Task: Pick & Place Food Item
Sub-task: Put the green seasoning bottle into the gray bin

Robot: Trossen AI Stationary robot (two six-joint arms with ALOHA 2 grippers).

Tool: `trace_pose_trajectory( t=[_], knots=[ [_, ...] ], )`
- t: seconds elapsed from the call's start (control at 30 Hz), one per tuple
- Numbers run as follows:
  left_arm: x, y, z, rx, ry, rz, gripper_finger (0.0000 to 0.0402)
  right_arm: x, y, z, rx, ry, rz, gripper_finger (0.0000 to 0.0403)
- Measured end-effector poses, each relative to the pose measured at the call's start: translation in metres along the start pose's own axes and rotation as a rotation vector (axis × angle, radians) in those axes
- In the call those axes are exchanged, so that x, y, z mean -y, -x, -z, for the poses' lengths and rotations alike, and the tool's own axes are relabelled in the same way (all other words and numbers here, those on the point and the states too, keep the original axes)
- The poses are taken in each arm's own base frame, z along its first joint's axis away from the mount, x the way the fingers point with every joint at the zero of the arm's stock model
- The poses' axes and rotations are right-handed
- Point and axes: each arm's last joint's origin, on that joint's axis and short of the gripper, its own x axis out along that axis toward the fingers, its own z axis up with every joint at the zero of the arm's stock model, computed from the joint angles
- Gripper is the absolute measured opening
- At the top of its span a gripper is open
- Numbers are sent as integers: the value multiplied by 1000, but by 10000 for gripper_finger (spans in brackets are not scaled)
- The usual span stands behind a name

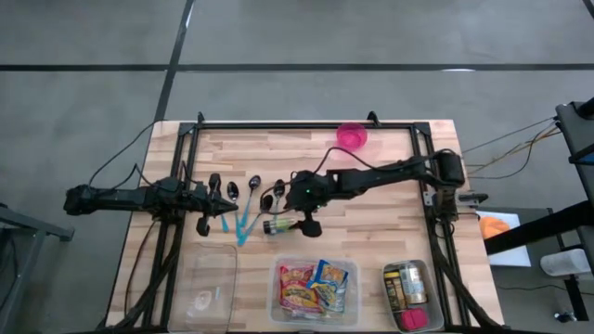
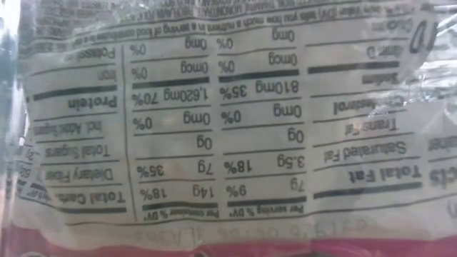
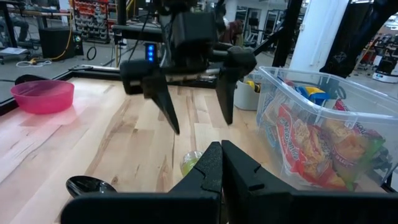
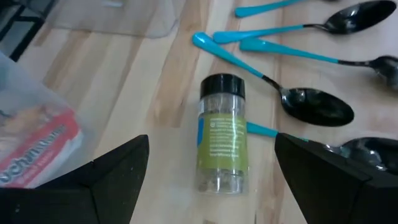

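Note:
The food item under my right gripper is a small clear jar (image 4: 222,146) with a black cap and a green label. It lies on its side on the wooden table (image 1: 390,232), among spoons with teal handles (image 4: 292,53). My right gripper (image 4: 211,140) hangs open above the jar, one finger on either side and clear of it; the left wrist view shows its fingers (image 3: 166,107) off the table, over the jar (image 3: 191,163). My left gripper (image 3: 221,168) waits shut at the table's left (image 1: 223,211), touching nothing.
A clear bin (image 1: 314,289) of snack packs stands at the near edge, with a smaller bin of cans (image 1: 408,292) to its right and an empty clear bin (image 1: 209,283) to its left. A pink bowl (image 1: 352,136) sits at the far edge. A food pack's label (image 2: 228,128) fills the low view.

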Motion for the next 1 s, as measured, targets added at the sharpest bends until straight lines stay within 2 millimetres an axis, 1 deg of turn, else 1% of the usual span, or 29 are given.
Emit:
trace_pose_trajectory(
  t=[0.23,0.4,0.7,1.0],
  knots=[
    [0,0,0,1,0,0,0,6,-27,16,-33,-29,-66,345],
    [0,0,0,0,0,0,0,10,-42,24,-37,-30,-69,345],
    [0,0,0,0,0,0,0,14,-55,36,-78,-30,-40,345],
    [0,0,0,0,0,0,0,16,-55,36,-82,-29,20,345]
  ],
)
